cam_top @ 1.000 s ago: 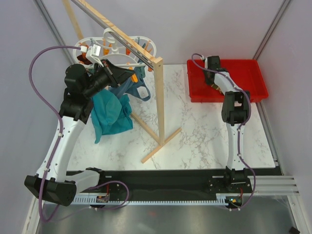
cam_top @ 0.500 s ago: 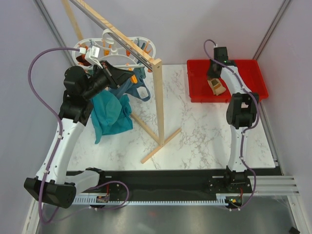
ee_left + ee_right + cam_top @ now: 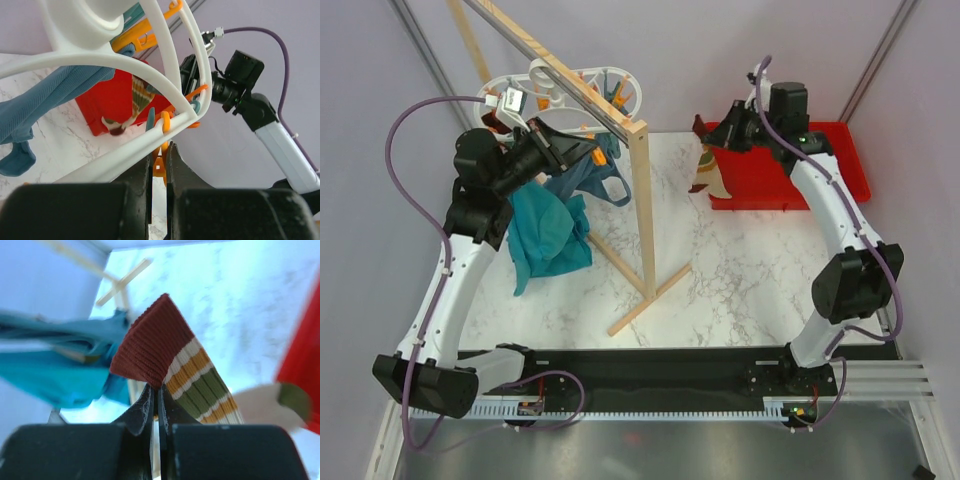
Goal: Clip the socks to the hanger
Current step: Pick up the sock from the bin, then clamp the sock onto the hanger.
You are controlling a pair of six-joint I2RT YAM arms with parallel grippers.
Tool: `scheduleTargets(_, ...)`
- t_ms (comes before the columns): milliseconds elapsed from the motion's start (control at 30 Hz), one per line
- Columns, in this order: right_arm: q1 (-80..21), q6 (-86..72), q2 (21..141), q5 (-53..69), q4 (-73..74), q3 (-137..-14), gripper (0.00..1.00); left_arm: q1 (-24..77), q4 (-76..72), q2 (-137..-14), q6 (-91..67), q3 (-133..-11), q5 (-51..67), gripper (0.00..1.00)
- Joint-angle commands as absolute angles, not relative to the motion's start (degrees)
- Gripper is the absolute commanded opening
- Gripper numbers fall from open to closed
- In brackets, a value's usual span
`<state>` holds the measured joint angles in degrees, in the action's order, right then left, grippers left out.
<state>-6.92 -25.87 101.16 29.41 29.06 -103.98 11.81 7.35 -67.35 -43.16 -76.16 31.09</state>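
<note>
- One striped sock (image 3: 710, 175) hangs by the red bin's (image 3: 825, 165) left edge, its brown cuff pinched in our right end effector (image 3: 155, 390).
- We see our left end effector (image 3: 160, 157) clamped on an orange clip (image 3: 159, 169) of the hanger (image 3: 125, 62).

I've got the sock (image 3: 170, 365) right up close: ribbed knit cloth, soft and matt, with its stripes knitted in. The hanger (image 3: 100, 60) reads as smooth white plastic with a slight gloss, and its orange clips (image 3: 167, 122) are the same hard plastic. On the left, the teal cloths (image 3: 548, 235) look like soft matt fabric. The rack (image 3: 642, 200) is bare pale wood. The tabletop (image 3: 740, 270) has a smooth marble-pattern finish. Far right, the red tray (image 3: 855, 165) is shiny plastic.
</note>
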Motion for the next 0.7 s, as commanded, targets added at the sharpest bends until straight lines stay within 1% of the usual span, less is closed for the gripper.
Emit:
scheduleTargets(0,-11.06,-26.89,95.55,37.87,18.86,-95.93,0.00,10.99,20.74,-71.10,-52.81,-74.71,29.53,0.02)
scheduleTargets(67,-12.65,-25.94,92.05,37.62,15.22,-90.04,0.00,10.90,20.65,-71.28,-54.66,-74.53,28.92,0.02)
scheduleTargets(100,-12.92,-25.75,90.80,40.84,9.46,-87.39,0.00,10.99,20.65,-71.45,-56.41,-74.44,28.48,0.02)
scheduleTargets(200,-13.80,-27.41,86.67,44.90,-3.72,-77.04,0.00,10.90,20.74,-72.24,-56.69,-75.06,27.78,0.02)
scheduleTargets(333,-15.99,-28.39,84.56,49.73,-11.76,-71.02,0.00,10.90,21.70,-72.51,-55.02,-75.76,25.76,0.02)
scheduleTargets(367,-18.17,-27.87,84.03,49.92,-13.08,-69.71,0.00,10.81,22.49,-72.60,-54.41,-76.02,24.45,0.02)
scheduleTargets(433,-20.29,-25.67,83.67,47.83,-14.59,-69.26,0.00,10.63,23.99,-73.21,-54.32,-77.34,23.30,0.02)
scheduleTargets(533,-23.63,-23.38,85.42,45.01,-12.39,-72.50,0.00,10.72,24.26,-73.13,-55.45,-77.61,21.89,0.02)
scheduleTargets(633,-27.41,-22.77,88.32,43.86,-10.64,-76.89,0.00,10.72,25.75,-71.99,-58.00,-77.52,18.38,0.02)
scheduleTargets(667,-29.60,-22.15,88.59,41.42,-9.07,-78.38,0.00,10.81,27.14,-71.46,-58.62,-77.69,15.85,0.02)
